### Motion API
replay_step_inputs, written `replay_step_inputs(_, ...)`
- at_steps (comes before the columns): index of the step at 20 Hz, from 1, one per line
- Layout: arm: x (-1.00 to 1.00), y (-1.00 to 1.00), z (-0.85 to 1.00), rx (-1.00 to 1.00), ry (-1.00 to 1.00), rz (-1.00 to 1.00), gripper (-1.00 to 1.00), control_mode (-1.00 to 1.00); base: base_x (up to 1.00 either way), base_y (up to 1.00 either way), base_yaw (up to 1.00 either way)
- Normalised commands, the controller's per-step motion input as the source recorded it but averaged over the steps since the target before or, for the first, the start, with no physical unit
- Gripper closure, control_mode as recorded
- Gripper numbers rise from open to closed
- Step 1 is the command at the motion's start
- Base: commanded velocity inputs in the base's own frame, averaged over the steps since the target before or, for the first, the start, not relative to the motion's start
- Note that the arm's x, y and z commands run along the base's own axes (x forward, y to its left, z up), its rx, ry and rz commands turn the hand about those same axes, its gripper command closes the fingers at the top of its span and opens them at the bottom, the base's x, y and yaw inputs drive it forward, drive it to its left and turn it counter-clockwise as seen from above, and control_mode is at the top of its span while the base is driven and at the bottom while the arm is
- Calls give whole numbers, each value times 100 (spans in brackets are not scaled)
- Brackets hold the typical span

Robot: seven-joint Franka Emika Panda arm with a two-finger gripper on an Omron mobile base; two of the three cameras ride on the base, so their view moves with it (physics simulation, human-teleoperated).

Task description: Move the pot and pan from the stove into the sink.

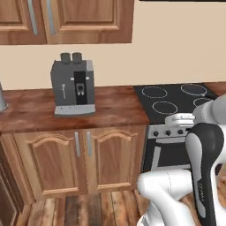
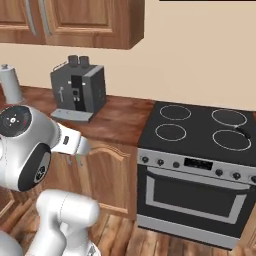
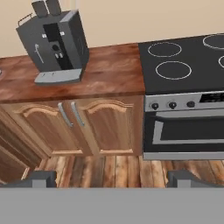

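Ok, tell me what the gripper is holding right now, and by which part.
Nothing is held. In the hand view the gripper has its fingertips spread wide apart with only wooden floor and cabinet doors between them, short of the stove.

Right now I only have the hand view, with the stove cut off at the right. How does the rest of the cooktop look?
Observer: The right base view takes in the whole stove: four white rings on black glass.
Operator: Anything above the counter?
Observer: Wooden wall cabinets hang above the coffee machine.
Operator: And left of the machine?
Observer: A pale upright cylinder stands on the counter; I can't tell what it is.
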Motion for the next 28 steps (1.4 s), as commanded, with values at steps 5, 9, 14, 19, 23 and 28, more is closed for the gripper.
replay_step_inputs(5, 0, 0, 0, 0, 0, 0, -100, 100, 31, -87, -11)
replay_step_inputs(9, 0, 0, 0, 0, 0, 0, -100, 100, 31, -86, -11)
replay_step_inputs(14, 0, 0, 0, 0, 0, 0, -100, 100, 30, -88, -10)
replay_step_inputs(19, 0, 0, 0, 0, 0, 0, -100, 100, 29, -90, -9)
replay_step_inputs(23, 0, 0, 0, 0, 0, 0, -100, 100, 27, -86, -8)
replay_step_inputs(28, 0, 0, 0, 0, 0, 0, -100, 100, 23, -72, -6)
